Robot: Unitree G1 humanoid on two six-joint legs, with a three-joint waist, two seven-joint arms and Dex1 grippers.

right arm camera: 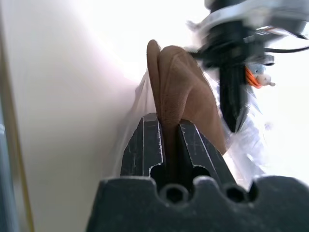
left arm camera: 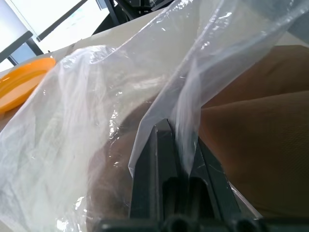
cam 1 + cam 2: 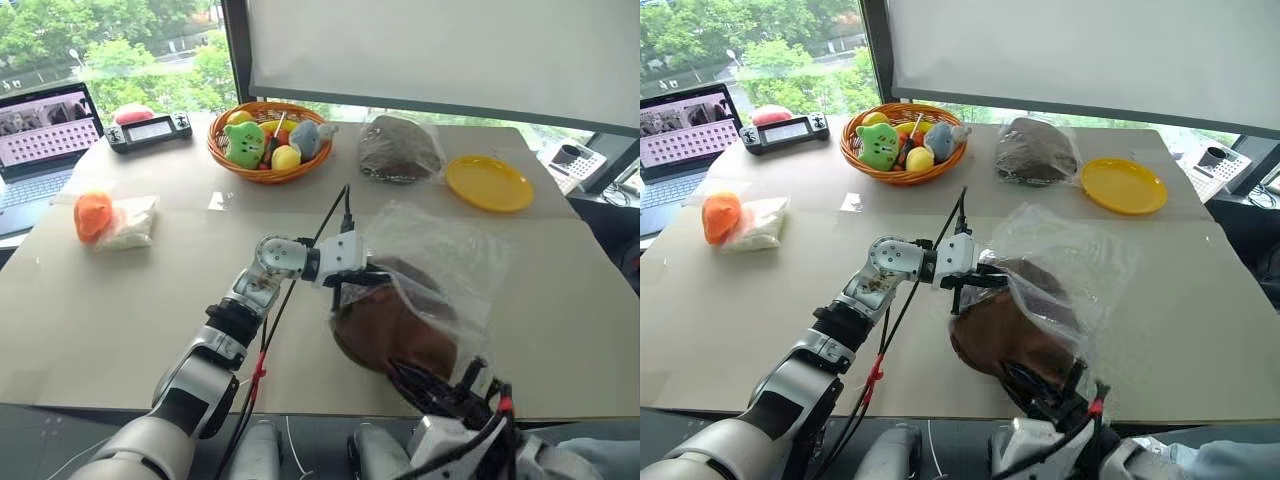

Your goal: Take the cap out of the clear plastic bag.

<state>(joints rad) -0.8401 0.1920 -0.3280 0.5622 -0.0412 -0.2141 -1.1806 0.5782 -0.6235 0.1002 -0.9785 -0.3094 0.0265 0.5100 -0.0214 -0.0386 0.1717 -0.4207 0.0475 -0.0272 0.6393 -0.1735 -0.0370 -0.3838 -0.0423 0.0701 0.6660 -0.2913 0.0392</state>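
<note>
Pinching the clear plastic bag [image 2: 96, 106] at its rim with left gripper [image 2: 176, 133], clamping the cap [image 1: 181, 77] edge with right gripper [image 1: 168, 126]. Drawing cap out over the table [image 3: 120, 300], half-emerged. Needing, likely, steady pulling apart next.

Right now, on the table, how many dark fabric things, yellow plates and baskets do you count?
Dark fabric things: 2, the cap and the wrapped bundle
Yellow plate: 1
Basket: 1
Total: 4
</note>
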